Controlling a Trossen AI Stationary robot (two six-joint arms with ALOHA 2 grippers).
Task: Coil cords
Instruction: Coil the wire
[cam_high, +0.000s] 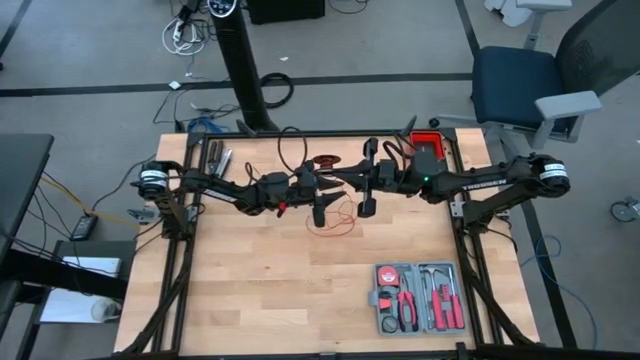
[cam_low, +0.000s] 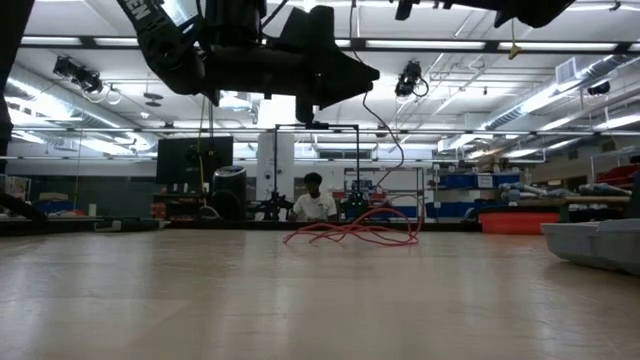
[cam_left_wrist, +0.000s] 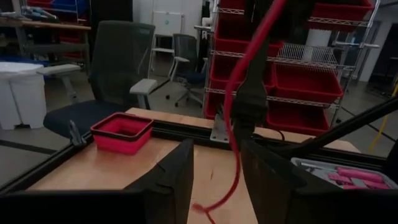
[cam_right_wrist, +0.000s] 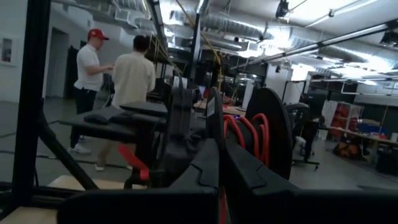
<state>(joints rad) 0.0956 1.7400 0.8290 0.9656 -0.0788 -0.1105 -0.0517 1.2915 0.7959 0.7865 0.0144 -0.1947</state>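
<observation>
Pale wooden table (cam_high: 260, 290) fills the frame under both arms, which meet above its far middle. A thin red cord (cam_low: 355, 232) lies in a loose tangle on the wood there, one strand rising between the fingers of the left gripper (cam_left_wrist: 214, 180), whose jaws stand apart without pinching it. The right gripper (cam_right_wrist: 219, 163) faces it with jaws together, just beside a dark spool (cam_right_wrist: 268, 134) wound with red turns (the cord's, by the look). A grey tool case (cam_high: 418, 298) sits at the near right corner, a red tray (cam_left_wrist: 122, 132) at the far edge.
</observation>
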